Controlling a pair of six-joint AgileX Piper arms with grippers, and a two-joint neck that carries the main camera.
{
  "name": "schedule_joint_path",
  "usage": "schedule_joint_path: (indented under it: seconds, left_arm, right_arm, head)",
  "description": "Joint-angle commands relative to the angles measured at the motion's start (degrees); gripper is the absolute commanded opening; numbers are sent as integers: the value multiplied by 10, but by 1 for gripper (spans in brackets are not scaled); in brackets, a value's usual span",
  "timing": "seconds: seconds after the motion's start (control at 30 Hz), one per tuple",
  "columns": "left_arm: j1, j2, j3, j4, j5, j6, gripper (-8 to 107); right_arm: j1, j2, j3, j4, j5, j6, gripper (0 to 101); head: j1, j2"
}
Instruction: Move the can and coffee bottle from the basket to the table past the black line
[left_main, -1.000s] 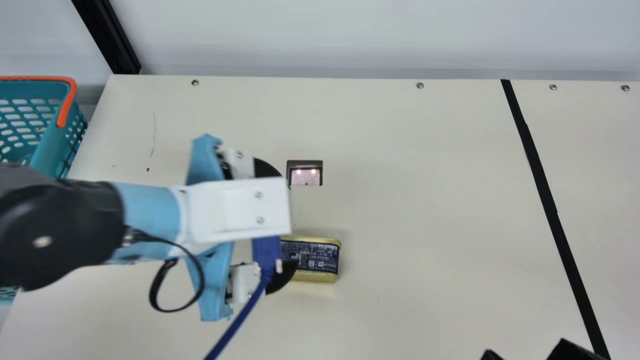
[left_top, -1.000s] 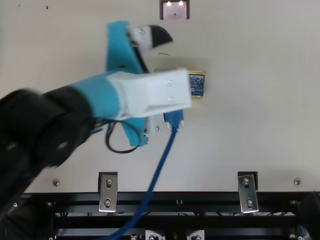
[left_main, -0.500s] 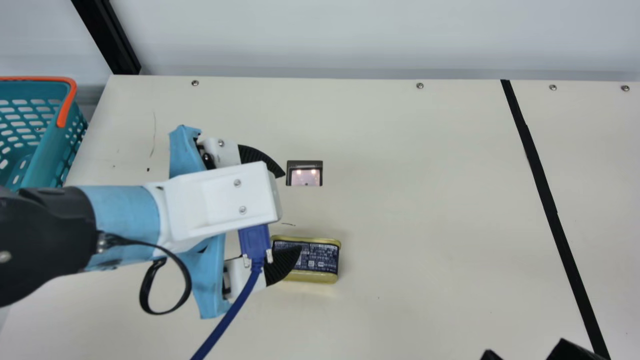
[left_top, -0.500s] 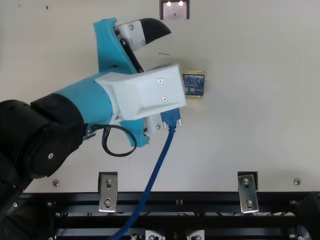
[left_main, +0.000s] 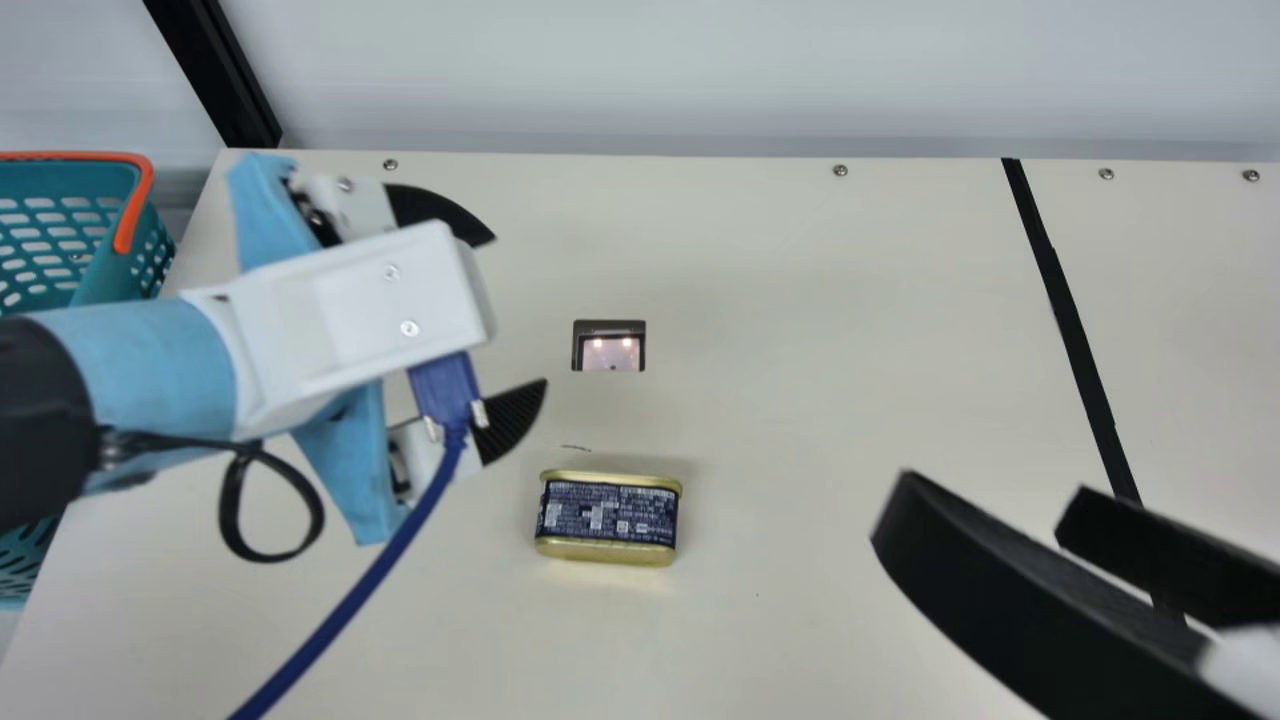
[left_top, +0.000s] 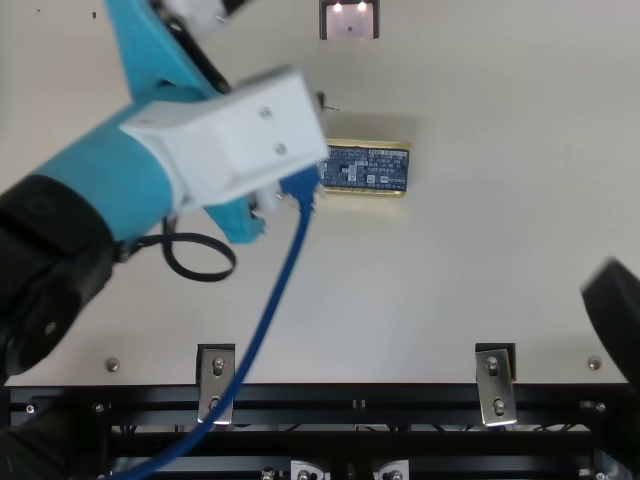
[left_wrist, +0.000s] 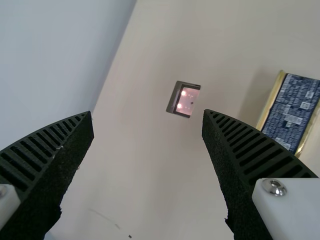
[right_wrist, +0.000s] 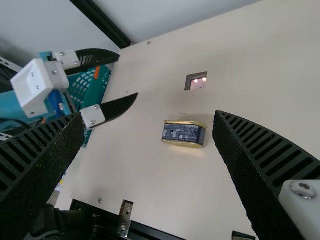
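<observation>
Main view: the can (left_main: 608, 518) lies mid-table, left of the black line (left_main: 1076, 340); my right pincer (left_main: 988, 486), spread and empty, should straddle its near and far sides evenly before closing gently

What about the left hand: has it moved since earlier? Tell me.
Yes, in the main view the left hand has moved away from the can, toward the back edge of the table.

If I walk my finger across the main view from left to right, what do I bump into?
Basket → left claw → can → right claw.
</observation>
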Motion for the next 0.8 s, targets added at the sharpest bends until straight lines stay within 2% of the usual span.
schedule_joint_path:
  seconds: [0.0,0.17,0.33,0.5,0.77]
  left_arm:
    - [9,-9,3,25,-10,-28,90]
    - [30,-37,22,54,-30,-87,90]
    - [53,-70,50,78,-46,-146,90]
    - [78,-110,83,112,-53,-211,90]
    - [109,-180,147,154,-61,-311,90]
  right_arm:
    - [11,52,-14,-13,-3,-16,101]
    - [-11,130,-48,8,8,-112,101]
    - [-82,210,-85,71,39,-276,101]
    - [-150,296,-134,119,93,-449,101]
    - [-120,391,-143,113,93,-605,101]
  head:
    - [-1,-2]
    - [-1,-2]
    - [-1,-2]
    - [-1,-2]
    - [-1,-2]
